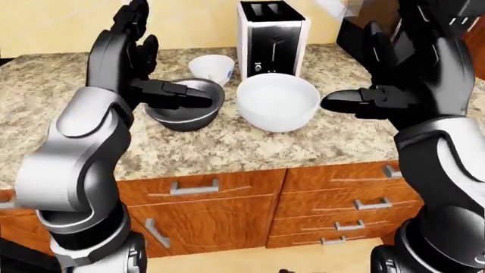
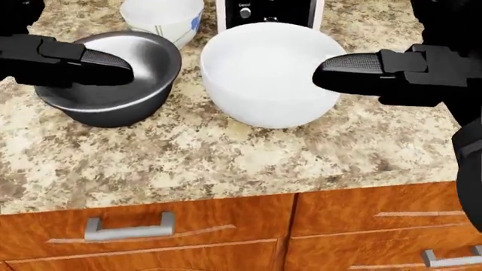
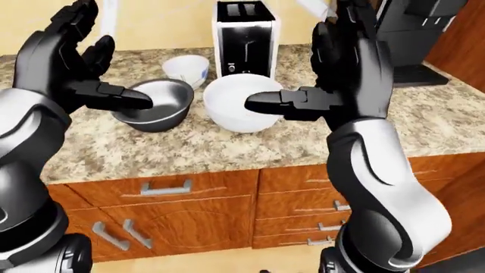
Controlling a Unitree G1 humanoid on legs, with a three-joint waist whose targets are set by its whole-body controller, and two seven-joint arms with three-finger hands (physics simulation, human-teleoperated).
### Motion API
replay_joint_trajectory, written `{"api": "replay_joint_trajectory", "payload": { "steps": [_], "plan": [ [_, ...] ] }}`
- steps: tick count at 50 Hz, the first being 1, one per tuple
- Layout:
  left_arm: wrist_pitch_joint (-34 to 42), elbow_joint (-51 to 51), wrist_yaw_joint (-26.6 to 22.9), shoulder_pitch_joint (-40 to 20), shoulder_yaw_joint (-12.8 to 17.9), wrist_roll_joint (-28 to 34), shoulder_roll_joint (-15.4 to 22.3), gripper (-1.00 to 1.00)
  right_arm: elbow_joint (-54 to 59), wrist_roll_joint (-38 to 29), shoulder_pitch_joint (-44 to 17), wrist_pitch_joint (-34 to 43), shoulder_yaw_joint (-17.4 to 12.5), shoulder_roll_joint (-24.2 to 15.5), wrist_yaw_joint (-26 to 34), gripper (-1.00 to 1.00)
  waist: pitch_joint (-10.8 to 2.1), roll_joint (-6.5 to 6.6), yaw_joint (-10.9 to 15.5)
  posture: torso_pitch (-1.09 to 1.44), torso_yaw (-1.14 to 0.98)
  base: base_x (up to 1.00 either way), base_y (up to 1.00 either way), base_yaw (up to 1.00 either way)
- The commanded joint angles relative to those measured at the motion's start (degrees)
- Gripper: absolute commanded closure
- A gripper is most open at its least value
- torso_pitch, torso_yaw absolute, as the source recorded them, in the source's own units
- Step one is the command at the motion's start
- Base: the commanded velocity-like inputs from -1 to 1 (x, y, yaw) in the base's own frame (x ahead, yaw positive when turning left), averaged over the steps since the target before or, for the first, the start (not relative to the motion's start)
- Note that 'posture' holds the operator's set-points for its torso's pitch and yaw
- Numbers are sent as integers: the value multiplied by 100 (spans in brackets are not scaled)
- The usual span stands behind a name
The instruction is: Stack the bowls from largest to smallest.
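While both hands hover spread wide, left hand [image 1: 132, 62] and right hand [image 3: 345, 74], 3 round bowls sit on the speckled granite worktop [image 2: 226, 152]; glossy large white bowl [image 2: 264, 79], dark metal bowl [image 2: 120, 107], small white bowl [image 2: 162, 17].

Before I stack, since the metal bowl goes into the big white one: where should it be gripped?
Take the metal bowl by its rim, from above on the head view's left, nearest the left hand. It sits upright, its sloped walls look slippery, and the white bowl crowds its right.

Bright, even rendered light, sharp throughout, with soft shadows under the bowls and no glare.
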Motion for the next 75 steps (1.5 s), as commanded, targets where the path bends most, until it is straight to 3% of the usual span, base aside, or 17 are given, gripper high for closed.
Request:
{"api": "replay_joint_trajectory", "payload": {
  "steps": [1, 4, 5, 7, 11, 14, 16, 17, 27, 31, 38, 44, 48, 55, 59, 67, 75],
  "plan": [
    [-193, -212, -24, -182, 113, 12, 66, -100, -168, 272, -132, -230, -46, -137, -106, -100, -112, -3, 20, 0, 0, 0, 0, -76],
    [-49, -461, -17, -84, 141, -11, 49, -100, -157, 216, -9, -383, 112, -249, -57, -100, -155, -507, 122, 0, 0, 0, 0, -12],
    [20, -549, -20, -66, 164, -26, 59, -100, -134, 189, 19, -435, 131, -242, -33, -100, -115, -358, 184, 0, 0, 0, 0, 0],
    [56, -620, -30, -31, 192, -33, 80, -100, -85, 113, 95, -541, 179, -219, 50, -100, -51, -474, 105, 0, 0, 0, 0, 0],
    [101, -670, -28, -38, 182, -32, 95, -100, -114, 112, 83, -511, 181, -189, 83, -100, -233, -335, 136, 0, 0, -31, 4, 0],
    [137, -679, -28, -76, 161, -16, 100, -100, -105, 133, 88, -523, 122, -212, 133, -100, -139, -42, 198, 0, 0, -39, 4, 0],
    [153, -686, -28, -91, 132, 6, 88, -100, -109, 199, 94, -525, 38, -250, 127, -100, -188, 375, 245, 0, 0, -39, 4, 0],
    [186, -711, -31, -105, 111, 17, 80, -100, -112, 237, 106, -531, -12, -285, 118, -100, -253, 254, 229, 0, 0, -16, 0, 0],
    [662, -1079, -154, -300, 92, 73, 64, -100, -255, 913, 263, -584, -396, -723, -194, -100, 95, -149, 166, 0, 0, 0, 0, 0],
    [1160, -1727, -251, -223, 31, 30, 97, -100, -171, 990, 378, -746, -456, -881, -191, -100, 48, -603, 240, 0, 0, 0, 0, 0],
    [1985, -2695, -566, -154, -28, 171, 231, -100, -71, 1100, 502, -882, -547, -1046, -175, -100, -30, -246, 140, 0, 0, 0, 0, 0],
    [2661, -3184, -780, -473, -128, 151, 530, -100, 18, 1092, 598, -982, -575, -1089, -94, -100, -51, -256, 86, 0, 0, 0, 0, 0],
    [2524, -3186, -182, -346, -176, -803, 969, -100, 82, 1015, 675, -1083, -568, -1039, 2, -100, -55, -272, 85, 0, 0, 0, 0, 0],
    [1615, -3186, 1916, 575, -227, -3387, 2094, -100, 210, 852, 892, -1279, -629, -973, 254, -100, -66, -247, 76, 0, 0, 0, 0, 0],
    [1338, -3186, 2356, 777, -557, -3859, 2602, -100, 254, 819, 953, -1327, -683, -941, 354, -100, -58, -226, 82, 0, 0, 0, 0, 0],
    [1189, -3186, 1925, 881, -1723, -2437, 2811, -100, 310, 877, 1137, -1471, -858, -989, 499, -100, -46, -190, 112, 0, 0, 0, 0, 0],
    [1060, -3186, -277, 1494, -2580, 1035, 2301, -100, 280, 889, 1270, -1540, -909, -980, 535, -100, -61, -191, 100, 0, 0, 0, 0, 0]
  ]
}}
